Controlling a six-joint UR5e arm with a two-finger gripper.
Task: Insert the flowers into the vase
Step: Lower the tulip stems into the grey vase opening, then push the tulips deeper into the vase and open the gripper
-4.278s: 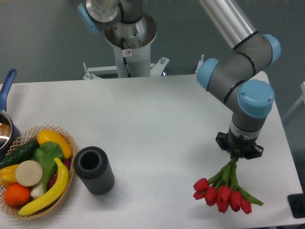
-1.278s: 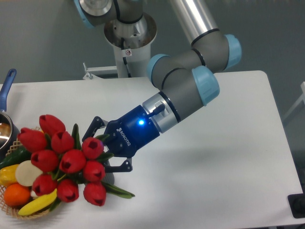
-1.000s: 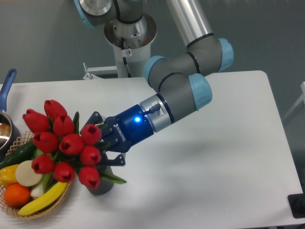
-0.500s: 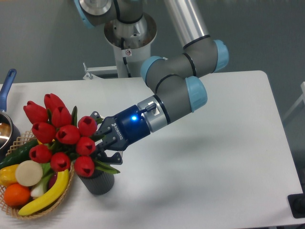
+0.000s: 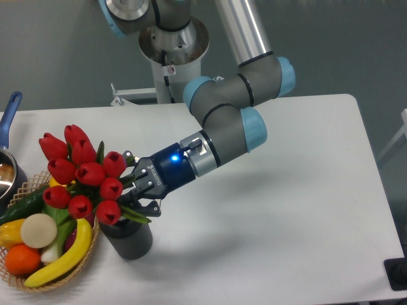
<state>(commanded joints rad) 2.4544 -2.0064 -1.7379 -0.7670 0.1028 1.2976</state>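
One gripper reaches in from the right, tilted down toward the left, with a blue light glowing on its wrist; its fingers are clamped around the green stems of the flowers. Ten red tulip buds can be counted, all closed, fanned up and to the left of the fingers, with green leaves among them. The bunch leans over the one vase, a dark ribbed cylinder standing upright on the white table; the stem ends sit right at its mouth, though the buds and leaves hide whether they are inside. Touching or just beside the vase on its left is one wicker basket holding one yellow banana, one orange, one cucumber and other produce. One blue-handled pot stands at the table's left edge
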